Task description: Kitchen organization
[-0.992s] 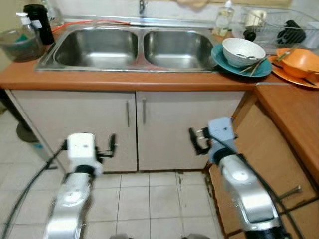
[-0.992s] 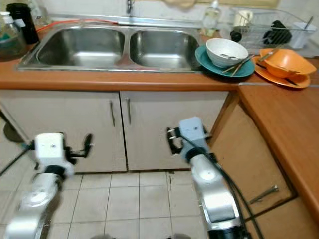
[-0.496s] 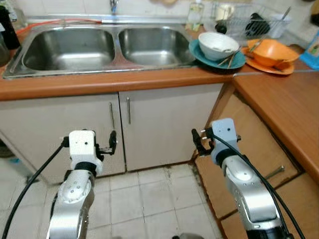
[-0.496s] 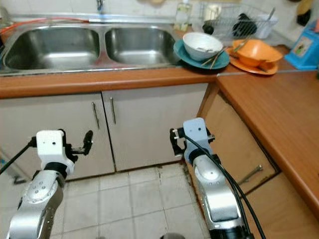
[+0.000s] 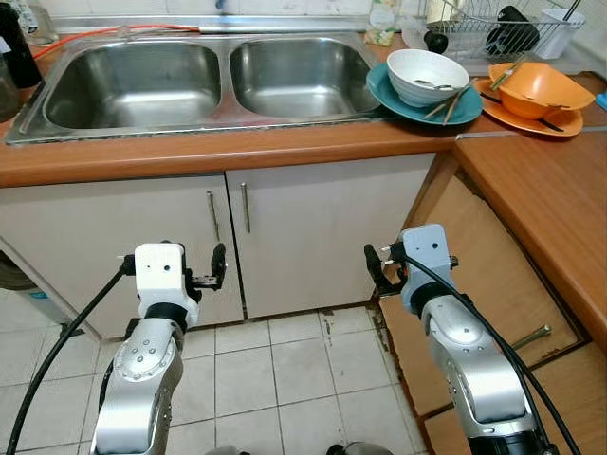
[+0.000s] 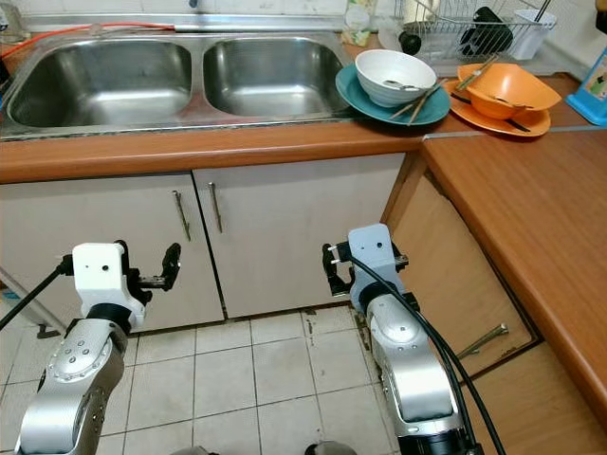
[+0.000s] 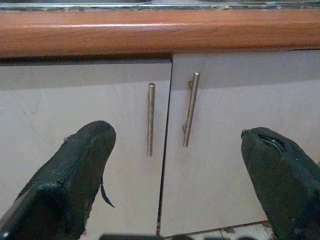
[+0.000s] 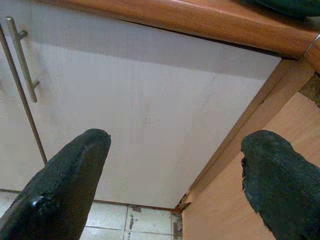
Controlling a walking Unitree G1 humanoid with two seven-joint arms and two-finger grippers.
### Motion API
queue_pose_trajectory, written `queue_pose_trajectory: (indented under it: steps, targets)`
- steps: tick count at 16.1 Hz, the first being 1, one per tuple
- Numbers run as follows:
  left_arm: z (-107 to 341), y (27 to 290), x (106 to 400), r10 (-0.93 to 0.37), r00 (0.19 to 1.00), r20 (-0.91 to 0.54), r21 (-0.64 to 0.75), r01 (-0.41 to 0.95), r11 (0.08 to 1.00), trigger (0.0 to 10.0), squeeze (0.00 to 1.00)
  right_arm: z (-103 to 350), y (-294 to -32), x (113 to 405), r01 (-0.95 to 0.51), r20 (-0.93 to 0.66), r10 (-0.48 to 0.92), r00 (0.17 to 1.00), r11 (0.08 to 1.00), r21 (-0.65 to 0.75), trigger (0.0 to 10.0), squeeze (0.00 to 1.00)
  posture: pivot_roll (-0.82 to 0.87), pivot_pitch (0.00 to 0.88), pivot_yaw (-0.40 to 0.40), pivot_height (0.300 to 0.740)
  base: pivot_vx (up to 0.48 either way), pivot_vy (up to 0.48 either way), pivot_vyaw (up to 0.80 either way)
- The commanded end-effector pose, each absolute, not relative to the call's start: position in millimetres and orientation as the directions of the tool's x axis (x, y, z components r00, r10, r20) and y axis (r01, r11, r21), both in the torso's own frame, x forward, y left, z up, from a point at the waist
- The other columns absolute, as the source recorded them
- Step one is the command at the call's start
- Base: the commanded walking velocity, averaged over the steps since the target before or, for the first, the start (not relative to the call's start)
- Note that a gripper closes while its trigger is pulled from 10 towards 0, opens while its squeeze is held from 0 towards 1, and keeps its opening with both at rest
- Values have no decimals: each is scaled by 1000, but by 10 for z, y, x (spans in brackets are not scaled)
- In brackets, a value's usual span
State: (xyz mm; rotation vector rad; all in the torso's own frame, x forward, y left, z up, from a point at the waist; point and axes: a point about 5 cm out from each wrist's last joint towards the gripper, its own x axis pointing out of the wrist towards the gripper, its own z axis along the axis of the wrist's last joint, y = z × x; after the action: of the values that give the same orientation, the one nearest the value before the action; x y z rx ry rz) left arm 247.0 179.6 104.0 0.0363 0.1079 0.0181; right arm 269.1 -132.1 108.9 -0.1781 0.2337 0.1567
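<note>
A white bowl point(image 5: 426, 75) with chopsticks sits on a teal plate point(image 5: 387, 95) on the wooden counter, right of the double steel sink point(image 5: 199, 74). An orange bowl point(image 5: 536, 89) on an orange plate stands further right. Both arms are held low before the cupboard doors. My left gripper point(image 7: 175, 165) is open and empty, facing the two door handles point(image 7: 190, 107). My right gripper point(image 8: 172, 170) is open and empty too, facing the right cupboard door point(image 8: 145, 110) and the counter corner.
A wire dish rack point(image 5: 493, 24) with dark items stands at the back right. A black bottle point(image 5: 17, 57) stands left of the sink. The counter point(image 5: 550, 209) runs forward along the right side. Tiled floor point(image 5: 275, 379) lies below.
The camera has shifted, so the sink and dishes sit further left in view. Both grippers hang in nearly the same pose, still open.
</note>
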Motion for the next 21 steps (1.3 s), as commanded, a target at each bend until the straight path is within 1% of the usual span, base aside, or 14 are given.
queue_pose_trajectory:
  steps: [1, 7, 21]
  targets:
    - [1013, 1792, 2466, 19, 992, -125, 29, -15, 999, 10000, 0, 1146, -1320, 2716, -171, -221, 135, 966, 973, -155, 10000, 1000, -94, 34, -10, 740, 0, 0, 0]
    - [1026, 1788, 2482, 14, 993, -119, 22, -11, 1000, 10000, 0, 1166, -1314, 2726, -174, -207, 140, 968, 972, -157, 10000, 1000, -94, 35, -9, 740, 0, 0, 0]
    - [1027, 1777, 2461, 4, 993, -116, 12, -2, 1000, 10000, 0, 1155, -1300, 2713, -194, -202, 159, 966, 966, -170, 10000, 1000, -90, 22, -13, 740, 277, 0, 0]
